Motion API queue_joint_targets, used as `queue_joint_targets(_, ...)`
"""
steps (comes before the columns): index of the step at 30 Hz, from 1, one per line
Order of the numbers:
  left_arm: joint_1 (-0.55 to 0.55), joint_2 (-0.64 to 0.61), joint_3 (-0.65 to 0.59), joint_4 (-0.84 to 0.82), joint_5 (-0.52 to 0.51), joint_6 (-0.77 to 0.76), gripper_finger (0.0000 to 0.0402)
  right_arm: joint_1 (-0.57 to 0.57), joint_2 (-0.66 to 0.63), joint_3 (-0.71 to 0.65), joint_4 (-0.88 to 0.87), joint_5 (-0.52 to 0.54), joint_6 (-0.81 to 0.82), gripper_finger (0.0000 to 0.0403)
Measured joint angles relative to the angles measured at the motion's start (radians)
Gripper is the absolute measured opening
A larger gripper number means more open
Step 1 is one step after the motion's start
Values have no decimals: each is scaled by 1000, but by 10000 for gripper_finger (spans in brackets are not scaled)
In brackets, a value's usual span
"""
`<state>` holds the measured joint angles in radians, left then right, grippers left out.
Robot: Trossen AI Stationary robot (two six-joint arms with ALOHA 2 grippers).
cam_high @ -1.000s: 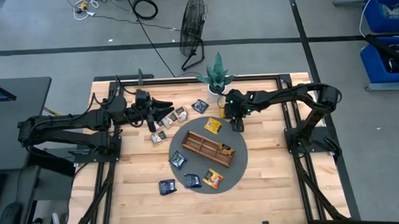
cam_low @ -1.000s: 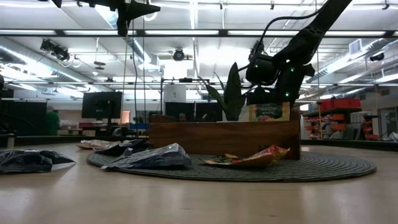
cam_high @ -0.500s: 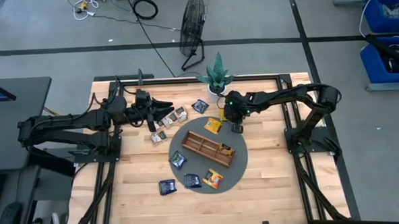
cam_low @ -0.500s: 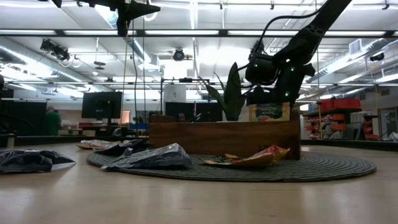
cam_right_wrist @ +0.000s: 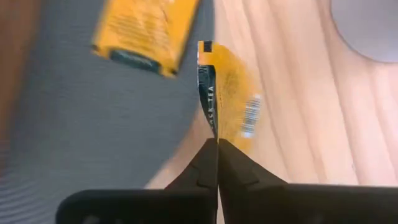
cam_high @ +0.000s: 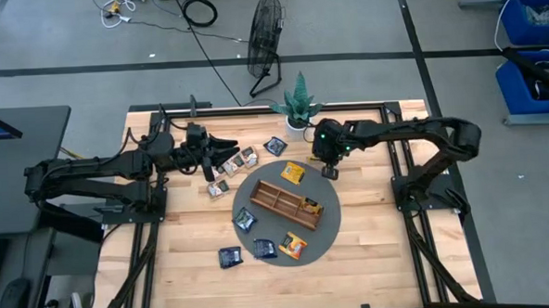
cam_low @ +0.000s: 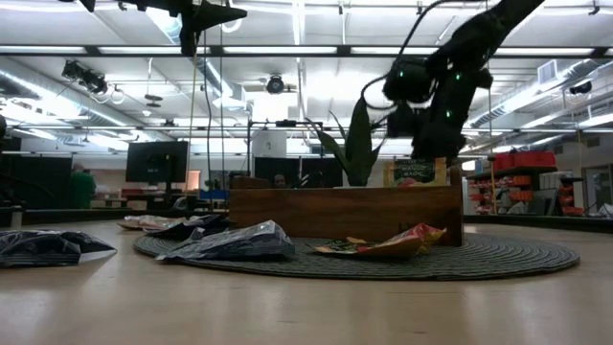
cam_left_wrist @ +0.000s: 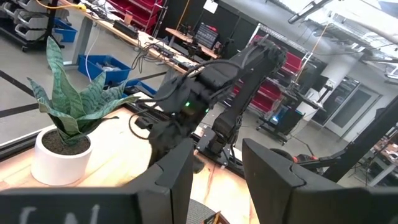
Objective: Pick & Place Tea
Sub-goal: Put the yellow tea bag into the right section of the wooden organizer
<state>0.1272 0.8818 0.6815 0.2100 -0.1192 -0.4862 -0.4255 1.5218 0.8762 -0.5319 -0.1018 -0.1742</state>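
While the right gripper (cam_right_wrist: 217, 142) pinches a yellow sachet (cam_right_wrist: 231, 93) beside the grey mat (cam_high: 329, 228), one yellow packet (cam_high: 308, 206) sits in the wooden tray (cam_high: 275, 199); most tea is loose; left gripper (cam_left_wrist: 214, 171) waits, part-open, empty.

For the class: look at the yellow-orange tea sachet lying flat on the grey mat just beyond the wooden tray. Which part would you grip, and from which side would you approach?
Take the yellow-orange sachet by an edge, coming straight down from above. It lies flat on the grey mat, so a thin rim is all that two fingers can pinch. Its side away from the wooden tray looks freest. The right gripper, shut on another sachet, holds that one by an edge.
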Motion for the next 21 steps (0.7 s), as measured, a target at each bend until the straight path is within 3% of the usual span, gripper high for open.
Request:
queue_joint_targets(5,0,0,0,0,0,0,142,6,-81,63,-75,-154,128,1)
queue_joint_targets(15,0,3,0,1,1,0,142,75,-201,181,-22,-408,435,0)
queue_joint_targets(21,0,6,0,2,68,0,142,147,-208,259,80,-485,563,0)
